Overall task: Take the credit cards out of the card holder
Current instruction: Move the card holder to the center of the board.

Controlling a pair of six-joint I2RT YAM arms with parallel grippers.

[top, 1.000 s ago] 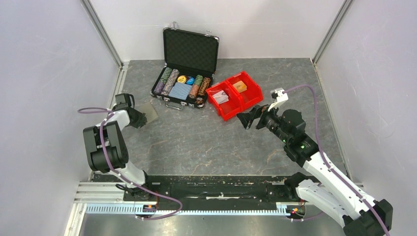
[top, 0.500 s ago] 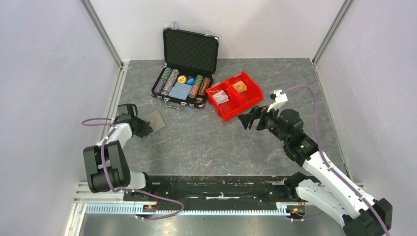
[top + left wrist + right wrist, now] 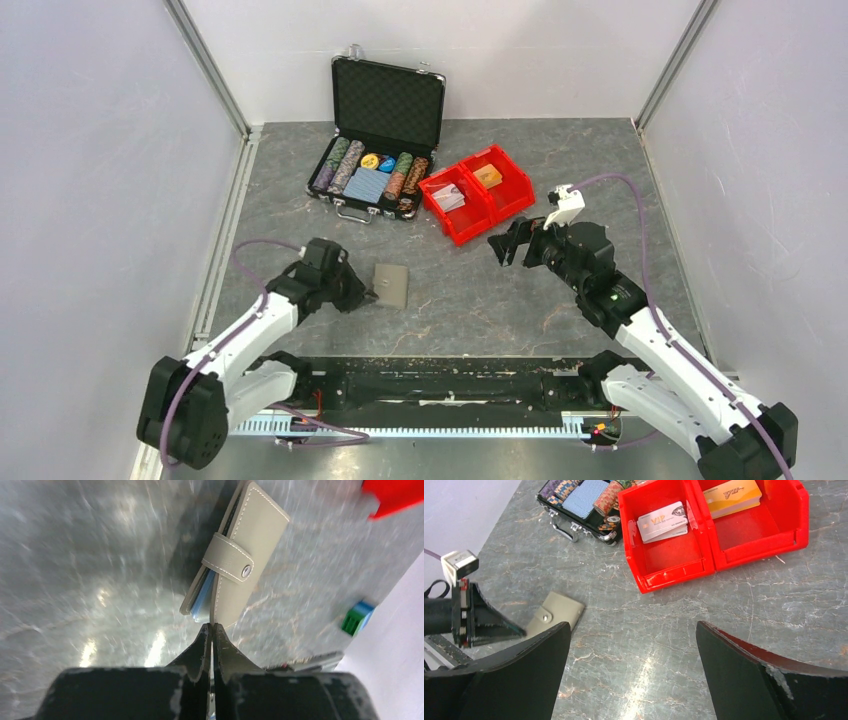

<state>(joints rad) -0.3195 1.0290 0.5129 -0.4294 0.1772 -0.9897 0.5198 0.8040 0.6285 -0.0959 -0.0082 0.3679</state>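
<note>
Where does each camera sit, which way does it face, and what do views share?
Top: high behind the robot, looking down on the table; left arm and right arm show.
Left wrist: looks along the shut left gripper at the card holder it pinches.
Right wrist: looks past the open right gripper at the red bins.
All three show the card holder.

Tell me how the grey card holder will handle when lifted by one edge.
The card holder looks like stitched soft leather, so it probably flexes slightly. Its snap strap is fastened, so it should stay closed. Flat and thin, it will likely slide, not roll.
</note>
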